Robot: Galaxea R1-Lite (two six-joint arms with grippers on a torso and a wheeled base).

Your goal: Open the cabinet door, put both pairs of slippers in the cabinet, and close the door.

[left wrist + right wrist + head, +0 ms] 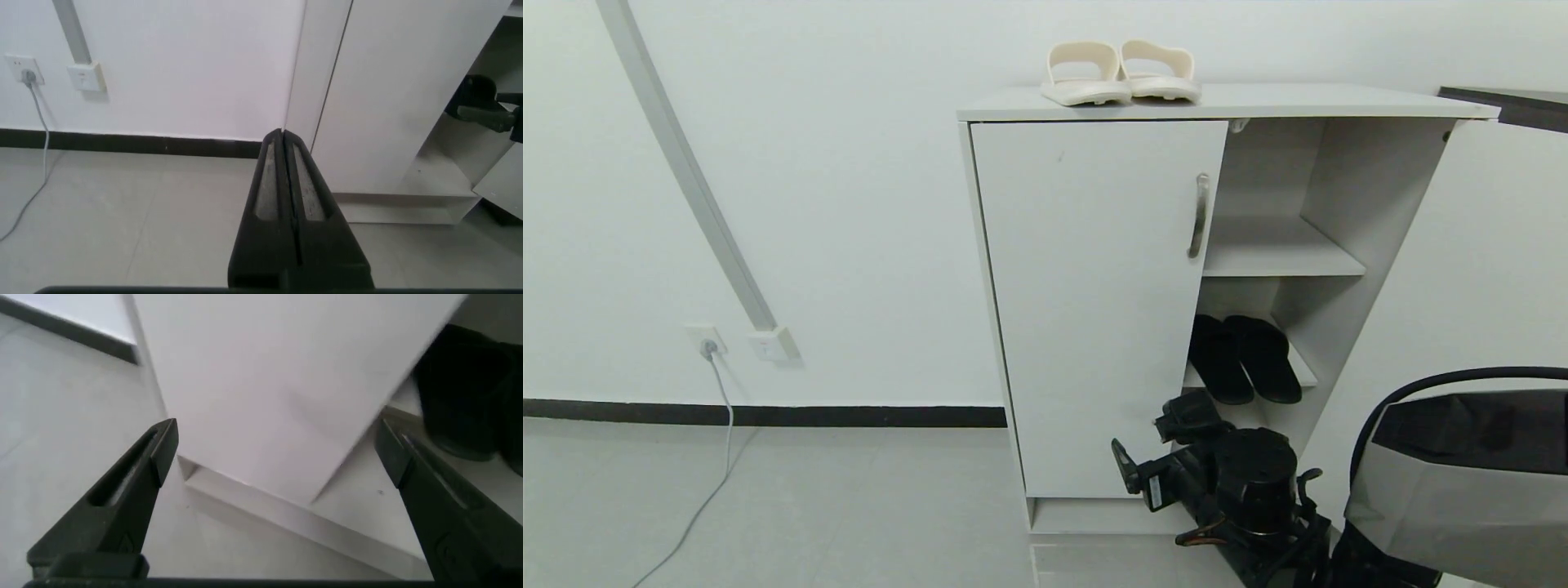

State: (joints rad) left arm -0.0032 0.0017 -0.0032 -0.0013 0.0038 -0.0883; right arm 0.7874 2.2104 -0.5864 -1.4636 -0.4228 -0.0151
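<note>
The cream slippers [1121,75] sit side by side on top of the cabinet [1339,102], near its front edge. Each one runs from front to back, with one end pointing out at the robot.

The right claw [1152,437] is low down, near the bottom corner of the shut door [1094,310]. So the cream slippers are high above it and a little to the left. Its two fingers are spread wide and hold nothing. The left claw [282,151] is low too, out to the left of the cabinet. Its fingers are pressed together with nothing between them. I think the right arm is nearer to the slippers and to the open side.

The black slippers [1244,359] already lie side by side on the lower shelf [1303,374] inside. The other door [1478,269] hangs open on the right. So one pair is in, one pair is left to do, and then the door.

The cabinet top is flat and smooth. The cabinet stands on a grey floor [809,506] against a white wall [849,204], where a cable [719,457] hangs from a socket [707,339].
</note>
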